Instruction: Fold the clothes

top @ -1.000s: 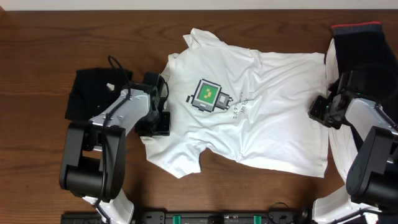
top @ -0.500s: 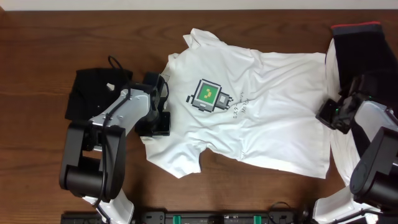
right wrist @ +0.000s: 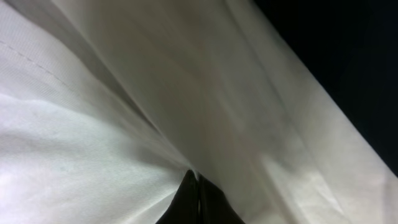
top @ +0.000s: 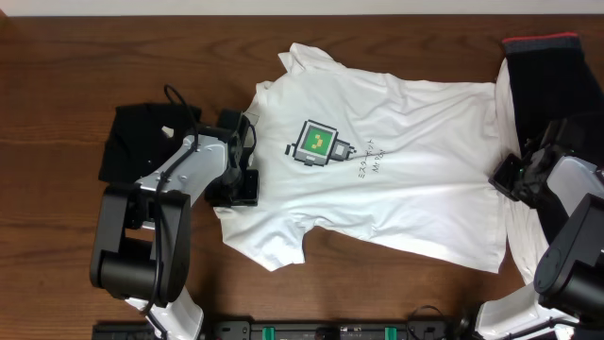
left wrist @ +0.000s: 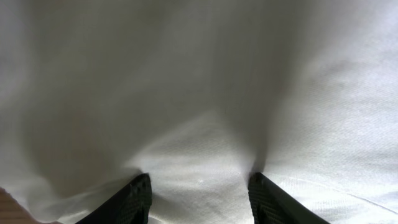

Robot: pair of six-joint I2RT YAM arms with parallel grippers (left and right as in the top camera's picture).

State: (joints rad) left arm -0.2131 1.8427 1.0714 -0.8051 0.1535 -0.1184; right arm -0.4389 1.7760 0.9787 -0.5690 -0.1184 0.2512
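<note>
A white T-shirt [top: 396,198] with a green pixel print lies spread face up across the table, its collar toward the left. My left gripper [top: 247,184] is open, its fingers pressed down on the shirt's left edge [left wrist: 199,186]. My right gripper [top: 502,178] is shut on the shirt's right hem, pinching a fold of white cloth [right wrist: 196,180]. The cloth is stretched fairly flat between the two grippers.
A folded black garment [top: 142,142] lies at the left behind my left arm. A black garment with a red band [top: 547,66] lies at the back right, over a white cloth [top: 519,236] near my right arm. Dark wood table [top: 75,57] shows all round.
My right gripper has pulled the shirt's right hem to the right, and the wrinkles in the cloth have flattened out. My left gripper has stayed in place.
</note>
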